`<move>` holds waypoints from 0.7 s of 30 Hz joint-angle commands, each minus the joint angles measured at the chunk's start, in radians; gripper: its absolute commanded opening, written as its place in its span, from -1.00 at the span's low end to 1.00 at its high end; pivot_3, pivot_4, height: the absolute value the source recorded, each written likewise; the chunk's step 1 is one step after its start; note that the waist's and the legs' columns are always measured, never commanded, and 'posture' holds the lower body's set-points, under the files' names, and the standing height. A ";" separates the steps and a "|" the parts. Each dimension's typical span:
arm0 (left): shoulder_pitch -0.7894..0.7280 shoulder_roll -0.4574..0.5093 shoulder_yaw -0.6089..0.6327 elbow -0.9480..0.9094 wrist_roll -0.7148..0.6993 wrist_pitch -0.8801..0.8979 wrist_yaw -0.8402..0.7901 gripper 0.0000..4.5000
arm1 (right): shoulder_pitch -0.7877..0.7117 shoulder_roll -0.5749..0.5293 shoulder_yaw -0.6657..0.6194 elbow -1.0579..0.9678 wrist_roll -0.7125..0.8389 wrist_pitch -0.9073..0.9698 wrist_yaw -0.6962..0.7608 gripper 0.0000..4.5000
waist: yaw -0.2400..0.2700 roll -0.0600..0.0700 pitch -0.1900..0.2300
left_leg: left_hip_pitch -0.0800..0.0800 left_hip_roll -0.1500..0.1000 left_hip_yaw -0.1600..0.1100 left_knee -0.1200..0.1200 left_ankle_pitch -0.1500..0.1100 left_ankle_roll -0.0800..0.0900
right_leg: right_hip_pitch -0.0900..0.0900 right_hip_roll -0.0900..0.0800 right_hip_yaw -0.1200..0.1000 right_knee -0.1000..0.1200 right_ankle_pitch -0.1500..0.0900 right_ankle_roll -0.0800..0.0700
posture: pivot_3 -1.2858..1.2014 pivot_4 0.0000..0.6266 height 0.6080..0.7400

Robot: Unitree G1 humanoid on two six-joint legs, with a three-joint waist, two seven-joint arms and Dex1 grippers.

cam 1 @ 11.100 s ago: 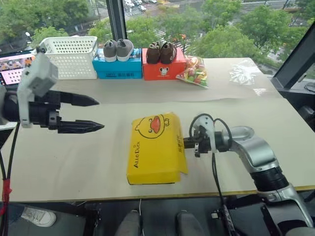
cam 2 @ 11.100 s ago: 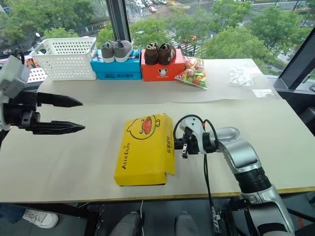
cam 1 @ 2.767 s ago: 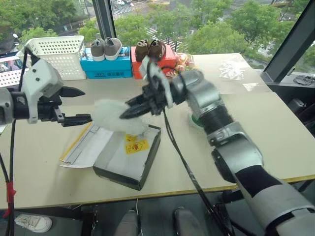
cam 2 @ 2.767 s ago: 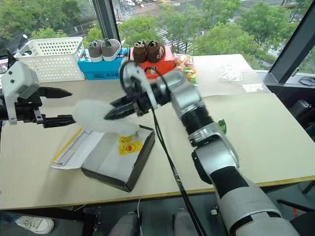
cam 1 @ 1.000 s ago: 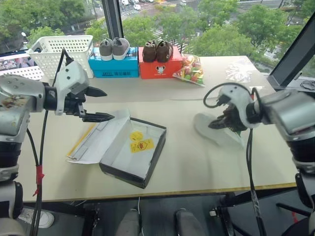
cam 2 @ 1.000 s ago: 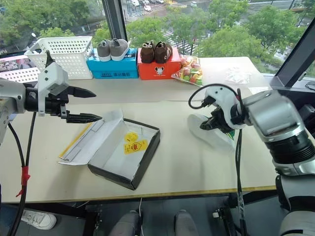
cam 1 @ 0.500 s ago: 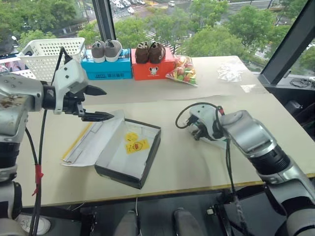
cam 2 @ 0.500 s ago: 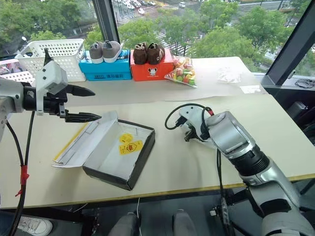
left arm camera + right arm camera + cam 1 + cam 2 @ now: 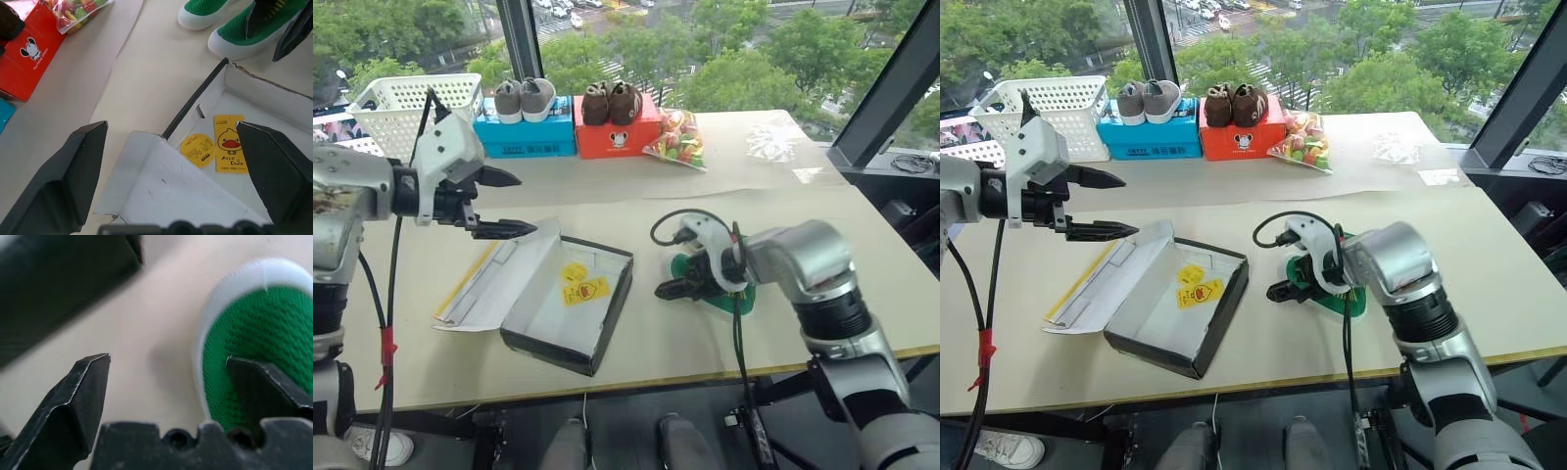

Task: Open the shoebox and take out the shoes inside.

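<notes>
shoebox (image 9: 570, 304) lay open | shoes (image 9: 724, 290) sat right of it | left gripper (image 9: 505, 204) wide | right gripper (image 9: 677, 285) wide over shoes

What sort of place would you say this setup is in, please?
Probably an upper-floor test room: a worktable beside large windows overlooking treetops and a street, with a basket and shoes displayed on boxes along the back.
</notes>
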 commanded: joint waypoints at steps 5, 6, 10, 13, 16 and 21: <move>0.074 0.031 0.174 -0.055 -0.120 0.131 0.022 1.00 | -0.083 -0.110 -0.245 -0.153 0.167 -0.162 0.051 0.99 | 0.010 0.001 0.001 | 0.000 0.001 0.000 -0.001 0.000 0.000 | 0.000 0.000 0.000 -0.001 0.000 0.000 | 0.03 -0.52 1.00; 0.100 0.030 0.211 -0.061 -0.139 0.146 0.033 1.00 | -0.049 -0.126 -0.259 -0.185 0.145 -0.268 0.059 0.99 | 0.010 0.001 0.001 | 0.000 0.001 0.000 -0.001 0.000 0.000 | 0.000 0.000 0.000 -0.001 0.000 0.000 | 0.03 -0.52 1.00; 0.201 -0.102 0.466 -0.105 -0.283 0.228 0.191 1.00 | 0.074 -0.140 -0.302 -0.163 0.090 -0.448 0.022 0.99 | 0.012 0.001 0.001 | 0.000 0.000 0.001 -0.001 0.000 0.000 | 0.001 -0.001 0.000 -0.002 0.000 0.000 | 0.03 -0.52 1.00; 0.384 -0.223 0.585 -0.282 -0.317 0.238 0.317 1.00 | 0.157 -0.066 -0.321 -0.130 -0.001 -0.557 -0.137 0.99 | 0.009 0.000 0.000 | 0.001 0.001 0.003 0.001 0.000 0.000 | 0.002 -0.002 0.000 -0.001 0.001 -0.001 | 0.03 -0.52 1.00; 0.398 -0.428 0.761 -0.356 -0.440 0.227 0.573 1.00 | 0.284 -0.003 -0.369 -0.208 -0.119 -0.748 -0.301 0.99 | 0.023 0.000 0.000 | 0.001 0.001 0.004 0.001 0.000 0.000 | 0.000 -0.002 0.001 0.000 0.005 -0.007 | 0.03 -0.52 1.00; 0.510 -0.631 0.879 -0.485 -0.519 0.200 0.851 1.00 | 0.530 0.134 -0.392 -0.480 -0.223 -0.868 -0.503 0.99 | 0.040 0.000 0.000 | 0.001 -0.001 0.004 0.001 0.000 -0.001 | 0.000 -0.004 0.002 -0.001 0.006 -0.006 | 0.03 -0.52 1.00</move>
